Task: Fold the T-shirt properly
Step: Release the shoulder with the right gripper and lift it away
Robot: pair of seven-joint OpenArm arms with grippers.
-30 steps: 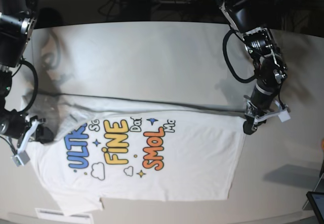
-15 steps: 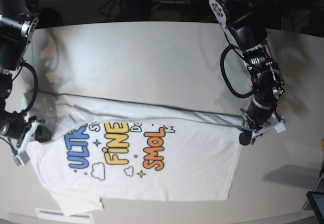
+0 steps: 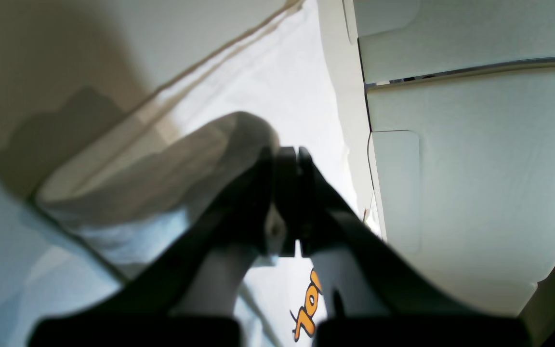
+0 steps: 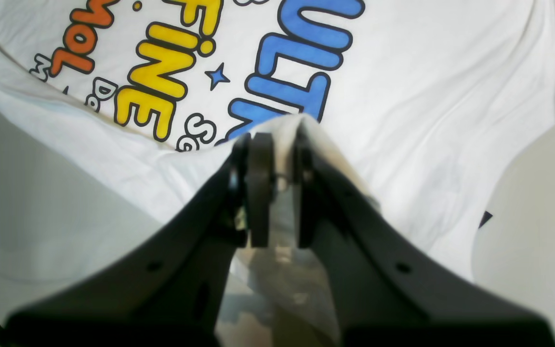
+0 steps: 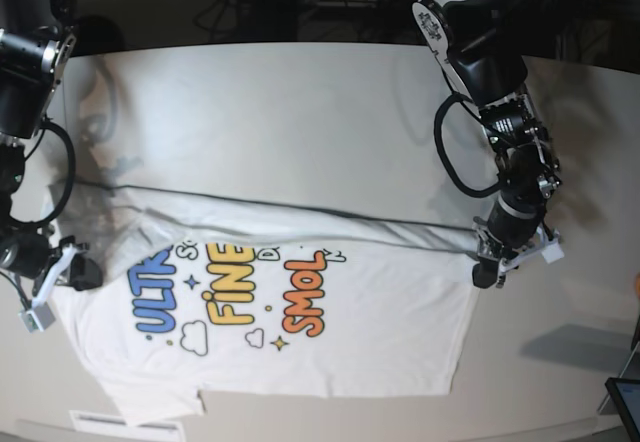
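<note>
The white T-shirt [image 5: 330, 342] lies print side up on the table, its far long edge folded over toward the print in a taut line. In the base view my left gripper [image 5: 484, 270] is at the shirt's right end, shut on the folded hem edge. The left wrist view shows its black fingers [image 3: 258, 202] pressed together on white cloth [image 3: 162, 164]. My right gripper [image 5: 88, 274] is at the shirt's left end, by the blue "ULTRA" lettering. In the right wrist view a peak of fabric [image 4: 301, 125] sits pinched between the narrow jaws of this gripper [image 4: 277, 144].
The pale table [image 5: 300, 112] stretches behind the shirt. A white label [image 5: 125, 424] lies at the front edge, and a screen corner [image 5: 625, 402] shows at the lower right. Cables and dark gear sit beyond the far edge. A white arm housing [image 3: 475, 168] fills the left wrist view's right side.
Both grippers have carried the folded edge nearer the front, so the flap covers more of the small black lettering. The left gripper shifted slightly left, the right gripper slightly down.
</note>
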